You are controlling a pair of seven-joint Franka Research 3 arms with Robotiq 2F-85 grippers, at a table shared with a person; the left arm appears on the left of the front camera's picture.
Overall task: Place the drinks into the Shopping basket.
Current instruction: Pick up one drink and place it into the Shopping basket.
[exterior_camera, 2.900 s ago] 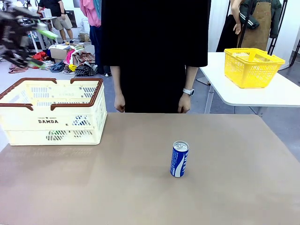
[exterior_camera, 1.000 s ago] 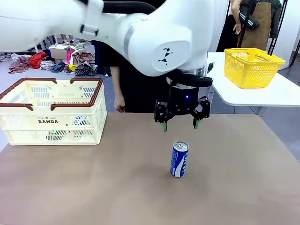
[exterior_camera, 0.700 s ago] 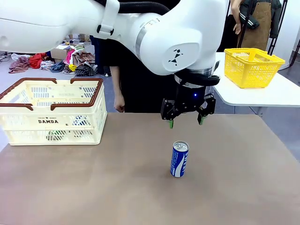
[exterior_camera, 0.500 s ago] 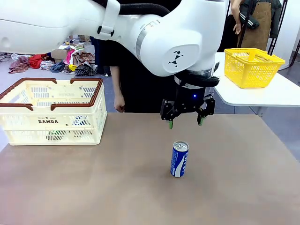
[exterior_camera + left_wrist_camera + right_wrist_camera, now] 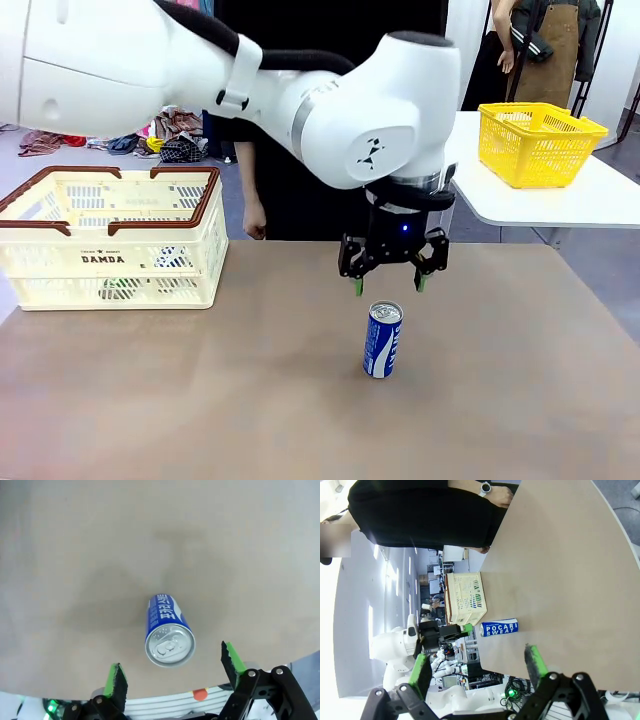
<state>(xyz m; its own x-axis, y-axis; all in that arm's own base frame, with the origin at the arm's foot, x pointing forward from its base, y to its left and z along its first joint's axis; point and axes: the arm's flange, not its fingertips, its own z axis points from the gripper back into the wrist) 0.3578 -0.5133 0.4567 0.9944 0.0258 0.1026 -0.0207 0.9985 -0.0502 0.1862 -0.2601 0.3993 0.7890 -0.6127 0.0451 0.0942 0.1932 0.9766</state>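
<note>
We saw one slim blue metal can (image 5: 383, 340), silver top, "POCARI SWEAT" in white, upright right of the slotted cream basket (image 5: 110, 238) marked "DAMDA". Left gripper (image 5: 388, 286) hung just above the can, jaws wide, empty. Right gripper (image 5: 477, 667) open, empty.

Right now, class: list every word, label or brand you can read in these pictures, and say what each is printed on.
"DAMDA": on the side of the Shopping basket.
"POCARI SWEAT": white letters on the blue can, seen sideways in the right wrist view.
Small line above "DAMDA": too small to read.
White lettering on the can in the front and left wrist views: too blurred to read.
</note>
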